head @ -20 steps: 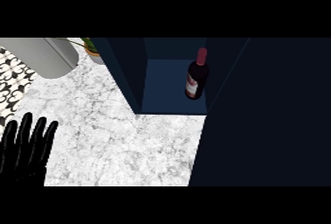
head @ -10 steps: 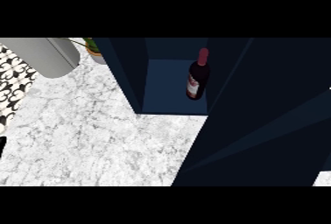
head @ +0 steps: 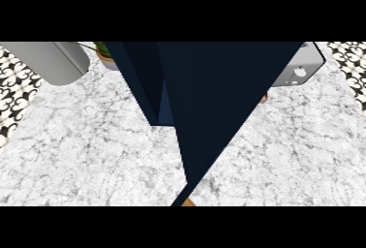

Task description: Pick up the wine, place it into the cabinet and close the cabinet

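The dark blue cabinet (head: 143, 72) stands at the back middle of the marble counter (head: 85, 160). Its door (head: 214, 111) crosses the opening as a long dark wedge that narrows to a point near the view's lower edge. Only a thin strip of the lighter blue inside (head: 166, 104) still shows to the left of the door. The wine bottle is hidden behind the door. Neither hand shows in the head view.
A grey rounded appliance (head: 50, 60) lies at the back left with a potted plant (head: 106, 53) beside it. A grey box-shaped appliance (head: 300, 70) stands at the back right. Black-and-white patterned tiles (head: 14, 92) border the counter on both sides.
The cabinet door has swung left across the opening and now covers the wine bottle. The left hand, seen at the lower left one second ago, has left the view.
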Available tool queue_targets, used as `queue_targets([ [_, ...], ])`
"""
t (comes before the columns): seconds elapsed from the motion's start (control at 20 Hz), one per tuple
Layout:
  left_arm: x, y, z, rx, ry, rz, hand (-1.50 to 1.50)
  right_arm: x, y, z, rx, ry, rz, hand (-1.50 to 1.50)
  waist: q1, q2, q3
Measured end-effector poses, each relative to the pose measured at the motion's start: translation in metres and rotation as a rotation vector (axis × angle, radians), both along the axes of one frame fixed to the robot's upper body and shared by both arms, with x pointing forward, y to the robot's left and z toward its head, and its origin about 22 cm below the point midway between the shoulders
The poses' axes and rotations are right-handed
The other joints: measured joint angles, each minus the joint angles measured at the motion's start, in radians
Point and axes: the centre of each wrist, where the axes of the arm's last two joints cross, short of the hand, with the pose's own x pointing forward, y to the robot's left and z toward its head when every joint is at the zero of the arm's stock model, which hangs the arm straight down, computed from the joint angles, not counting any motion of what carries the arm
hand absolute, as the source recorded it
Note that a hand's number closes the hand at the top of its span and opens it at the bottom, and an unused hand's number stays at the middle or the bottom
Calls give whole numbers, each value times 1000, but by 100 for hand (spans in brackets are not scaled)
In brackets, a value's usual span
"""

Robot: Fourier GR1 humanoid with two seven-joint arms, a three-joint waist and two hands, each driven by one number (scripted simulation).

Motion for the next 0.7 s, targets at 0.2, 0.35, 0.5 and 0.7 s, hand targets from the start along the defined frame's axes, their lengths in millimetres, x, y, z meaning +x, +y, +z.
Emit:
queue_targets([
  [0.2, 0, 11, 3, 4, -5, -9, -150, 27, 30, 6, -5, -11, -38, 150, 2, 3, 0],
  [0.35, 3, 17, 12, -1, -3, -19, -150, 54, 48, 14, -11, -27, -76, 150, 3, 5, 1],
  [0.5, 2, 21, 14, -5, -1, -26, -150, 82, 62, 19, -19, -29, -103, 150, 4, 6, 1],
  [0.7, 6, 23, 14, -3, 6, -39, -150, 123, 72, 27, -25, -49, -151, 150, 0, 8, 1],
])
